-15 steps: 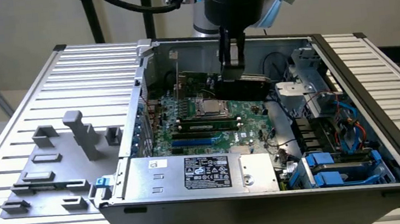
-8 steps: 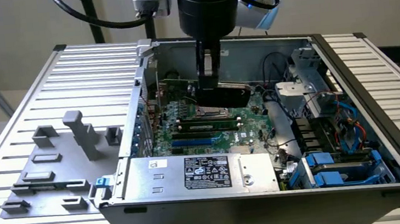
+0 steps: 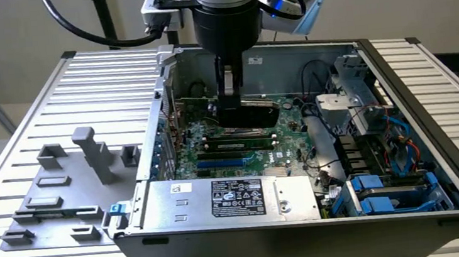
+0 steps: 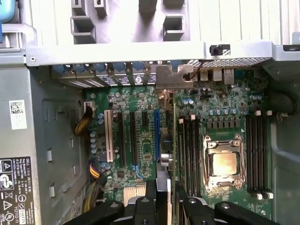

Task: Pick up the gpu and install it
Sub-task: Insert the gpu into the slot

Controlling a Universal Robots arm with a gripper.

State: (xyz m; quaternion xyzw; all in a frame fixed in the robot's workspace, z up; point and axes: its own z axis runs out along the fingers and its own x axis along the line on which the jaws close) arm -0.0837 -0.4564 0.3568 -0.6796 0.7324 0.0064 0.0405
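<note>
Slatted metal table carries the open computer case, which takes the middle of the frame and the exterior view's right. A grey parts fixture lies on the table at the exterior view's left, just beside the case. Inside the case, the silver labelled power-supply box sits toward the lower edge of the frame, and the green motherboard lies above it, at centre. Your arm comes down from the top centre of the frame into the case. The gripper is pinching the gpu, one finger on each face, with the black card held on edge over the upper middle of the motherboard. In the wrist view the card shows edge-on. Its silvery bracket stands at the rear slot openings of the case, and its body runs along the black slot just beside the blue slot. Step in hand, as judged: the pick is done and you are in the install, with the card lined up at its slot. You cannot tell from these views whether the contacts have entered the slot. Seating would call for a straight push into the board, with the card kept upright and the bracket free of the case wall. A tilt could bind the card's edge.
</note>
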